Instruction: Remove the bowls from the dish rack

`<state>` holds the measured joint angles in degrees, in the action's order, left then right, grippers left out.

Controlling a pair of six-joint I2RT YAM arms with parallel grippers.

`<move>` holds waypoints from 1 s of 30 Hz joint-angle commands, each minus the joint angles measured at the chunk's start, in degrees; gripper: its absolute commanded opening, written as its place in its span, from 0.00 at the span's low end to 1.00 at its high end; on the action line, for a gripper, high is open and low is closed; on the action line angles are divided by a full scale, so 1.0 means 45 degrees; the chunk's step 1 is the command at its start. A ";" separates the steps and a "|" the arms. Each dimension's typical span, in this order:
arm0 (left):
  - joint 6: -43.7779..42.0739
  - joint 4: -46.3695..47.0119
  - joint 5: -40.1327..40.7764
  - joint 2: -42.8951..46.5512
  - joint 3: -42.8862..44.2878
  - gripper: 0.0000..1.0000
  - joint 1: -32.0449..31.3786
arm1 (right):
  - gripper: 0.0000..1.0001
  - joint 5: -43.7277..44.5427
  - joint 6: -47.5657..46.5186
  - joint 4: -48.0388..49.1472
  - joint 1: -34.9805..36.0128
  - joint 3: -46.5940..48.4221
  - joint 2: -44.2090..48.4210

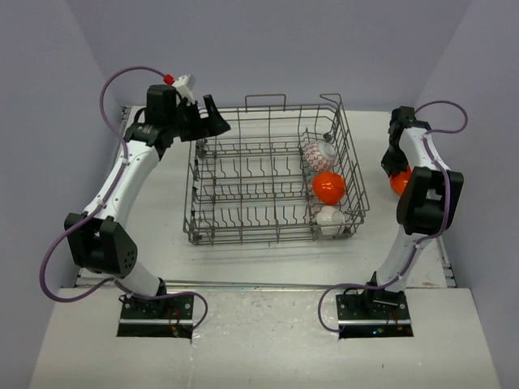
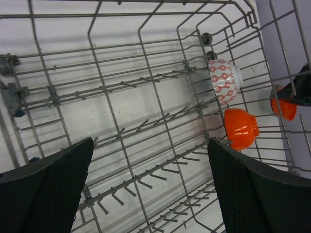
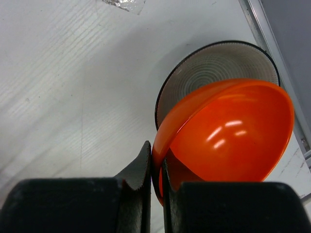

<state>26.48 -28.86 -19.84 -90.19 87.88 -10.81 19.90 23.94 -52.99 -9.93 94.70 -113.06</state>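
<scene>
Rack mid-table, with patterned bowl, orange bowl and white bowl tipped on their sides along its right end. Second orange bowl pinched by the rim in right gripper, near the table's right edge, over a ribbed bowl. Left gripper spread wide at rack's far-left corner.

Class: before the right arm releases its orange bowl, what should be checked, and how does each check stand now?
1. Grip: right gripper shut on the held orange bowl at its rim: ok.
2. Position: that bowl is outside the dish rack: ok.
3. Landing: dark-rimmed bowl on the table beneath it: ok.
4. Contact between those two bowls: cannot tell.
5. Other arm: left gripper open, holding nothing: ok.
6. Rack emptied: not ok; patterned bowl, racked orange bowl and white bowl are inside.
</scene>
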 commanded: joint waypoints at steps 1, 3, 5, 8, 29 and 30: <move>0.0229 0.0438 -0.0788 -0.0736 0.0861 0.99 -0.0721 | 0.00 0.0050 0.0030 0.0409 -0.0039 -0.0145 -0.0150; 0.0345 0.0320 -0.0573 -0.1107 0.1174 0.99 -0.1111 | 0.00 0.0011 0.0011 0.0448 -0.0058 -0.0203 -0.0305; 0.0482 0.0223 -0.0573 -0.1382 0.1427 0.99 -0.1289 | 0.03 0.0031 0.0050 0.0448 -0.0058 -0.0223 -0.0384; 0.0580 -0.0049 -0.0475 -0.1948 0.1856 0.98 -0.1679 | 0.10 0.0011 0.0070 0.0545 -0.0078 -0.0398 -0.0404; 0.0971 -0.0325 -0.1393 -0.4605 0.4183 0.92 -0.4003 | 0.59 -0.0262 0.0226 0.0527 -0.0175 -0.0750 0.1684; 0.1106 -0.0266 -0.1393 -0.4702 0.4222 0.92 -0.4082 | 0.59 -0.0456 0.0245 0.0526 -0.0175 -0.0750 0.2073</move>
<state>29.65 -31.24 -23.46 -110.76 104.07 -27.88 18.96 24.38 -51.22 -10.57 91.11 -110.56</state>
